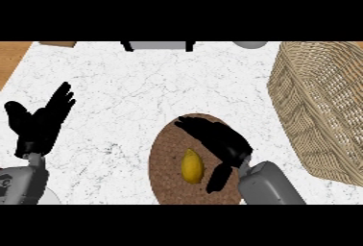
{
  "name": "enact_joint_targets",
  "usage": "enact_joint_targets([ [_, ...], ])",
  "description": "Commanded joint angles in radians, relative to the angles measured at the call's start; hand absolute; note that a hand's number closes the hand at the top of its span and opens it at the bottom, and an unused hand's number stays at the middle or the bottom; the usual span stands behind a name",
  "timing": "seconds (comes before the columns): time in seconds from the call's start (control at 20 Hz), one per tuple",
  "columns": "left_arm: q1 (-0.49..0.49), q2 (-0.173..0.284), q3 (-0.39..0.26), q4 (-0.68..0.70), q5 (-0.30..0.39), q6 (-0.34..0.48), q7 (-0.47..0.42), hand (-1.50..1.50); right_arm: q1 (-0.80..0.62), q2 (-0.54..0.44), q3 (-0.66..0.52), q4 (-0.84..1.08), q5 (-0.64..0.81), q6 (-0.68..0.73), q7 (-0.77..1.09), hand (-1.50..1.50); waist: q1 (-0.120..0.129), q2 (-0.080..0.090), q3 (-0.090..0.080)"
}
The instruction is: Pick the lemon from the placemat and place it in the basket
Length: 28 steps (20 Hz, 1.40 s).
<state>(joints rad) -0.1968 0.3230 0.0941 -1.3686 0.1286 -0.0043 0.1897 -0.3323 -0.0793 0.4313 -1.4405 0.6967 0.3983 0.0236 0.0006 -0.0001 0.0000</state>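
A small yellow oval lemon [191, 166] lies on a round brown woven placemat [170, 149], which sits on the white marbled surface [142, 91] toward the lower middle of the head view. The lemon's long axis runs nearly up and down the view, that is, roughly away from the robot, with a slight tilt.

The right robot hand [220, 141] is held over the placemat, just to the right of the lemon and a little beyond it. Its fingers are stretched out toward the upper left and its thumb points down toward the lower edge, so the hand is spread wide and nothing is held in it. The lemon thus lies to the left of the palm, in or near the gap between fingers and thumb; whether any contact is made cannot be told, though a sliver of mat seems to show between them.

The left robot hand [39, 125] is seen at the left edge, open with fingers up, at rest and well apart from the lemon. The right hand is plainly the nearer one.

A large tan wicker basket [319, 105] stands at the right side of the surface, beyond the right forearm. It is judged that the grasp has not yet been closed, and that a short shift leftward and a closing across the lemon's short axis would be called for.
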Motion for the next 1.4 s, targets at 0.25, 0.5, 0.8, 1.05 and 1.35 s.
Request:
enact_joint_targets([
  [0.25, -0.039, -0.003, 0.044, 0.044, -0.024, -0.048, 0.010, 0.00, 0.029, 0.019, -0.023, 0.018, 0.042, 0.040, -0.111, -1.50, 0.000, 0.000, 0.000],
  [0.5, 0.036, -0.014, 0.048, -0.033, -0.024, -0.058, 0.002, 0.00, 0.127, 0.040, 0.044, -0.026, 0.127, -0.024, -0.070, -1.50, 0.000, -0.001, 0.000],
  [0.8, -0.066, -0.031, 0.066, 0.106, -0.065, -0.037, -0.037, 0.00, 0.097, 0.023, 0.029, 0.126, 0.195, -0.105, -0.176, -1.50, -0.003, 0.002, 0.000],
  [1.05, -0.023, -0.019, 0.066, -0.089, -0.028, -0.055, 0.106, 0.00, 0.028, 0.078, 0.077, 0.200, 0.245, -0.142, -0.134, 1.50, 0.008, 0.000, 0.000],
  [1.35, 0.032, -0.061, 0.045, -0.097, -0.079, -0.037, 0.060, 0.00, -0.032, 0.078, 0.108, 0.252, 0.235, -0.155, -0.110, 1.50, 0.006, 0.000, 0.000],
])
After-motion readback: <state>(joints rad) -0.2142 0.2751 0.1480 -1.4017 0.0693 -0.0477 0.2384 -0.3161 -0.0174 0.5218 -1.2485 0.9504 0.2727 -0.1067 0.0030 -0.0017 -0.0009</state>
